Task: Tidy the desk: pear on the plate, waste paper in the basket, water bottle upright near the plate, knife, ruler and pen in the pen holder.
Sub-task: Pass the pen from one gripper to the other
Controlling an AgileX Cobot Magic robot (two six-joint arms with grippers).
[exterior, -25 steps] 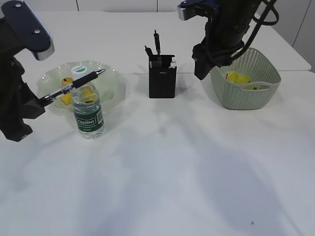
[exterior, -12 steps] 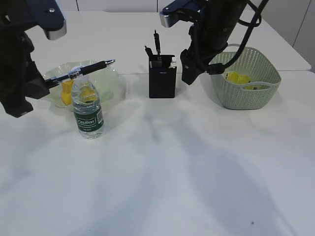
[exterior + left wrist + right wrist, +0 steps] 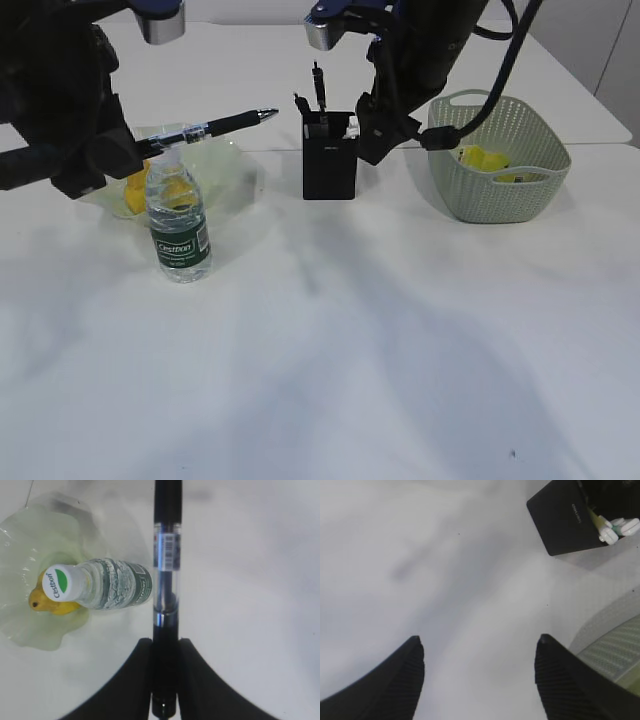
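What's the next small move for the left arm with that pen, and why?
Probably carry the pen rightward and slightly up toward the pen holder, then tip it nib-down. The left tool grips the pen's rear end, with the pen nearly level above the water bottle and short of the holder. The right tool hangs open and empty beside the holder, so clearance there looks tight.

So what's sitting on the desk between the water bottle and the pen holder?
Nothing: in the exterior view only bare desk separates the water bottle from the pen holder. The pen in the left gripper hangs above that stretch.
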